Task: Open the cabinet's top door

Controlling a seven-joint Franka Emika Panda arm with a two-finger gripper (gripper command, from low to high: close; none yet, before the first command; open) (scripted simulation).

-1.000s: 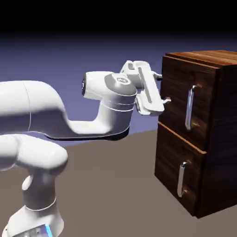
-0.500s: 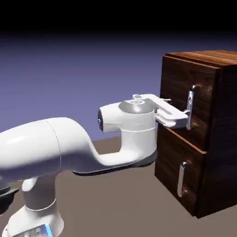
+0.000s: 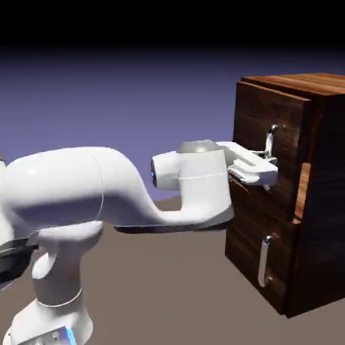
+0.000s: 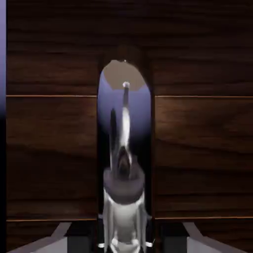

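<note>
The dark brown wood-grain cabinet (image 3: 323,202) stands at the exterior view's right. Its top door (image 3: 253,121) stands slightly ajar, and a strip of pale inner wood (image 3: 302,192) shows at its edge. My gripper (image 3: 268,174) is shut on the top door's vertical silver handle (image 3: 269,140), gripping it near its middle. In the hand view the handle (image 4: 123,143) runs up the middle, large and shiny, with dark wood of the door (image 4: 197,138) on both sides. My gripper (image 4: 126,239) sits at the bottom edge around the bar, its fingertips mostly hidden.
Below the top door is the lower panel (image 3: 246,236) with its shorter silver handle (image 3: 264,261), lying flush. The arm's white forearm (image 3: 101,189) stretches across from the left, above the brown table (image 3: 168,290).
The hand dropped from beside the cabinet's upper edge to the handle, then closed on it. The top door has since come a little way out, and the handle now looks tilted.
</note>
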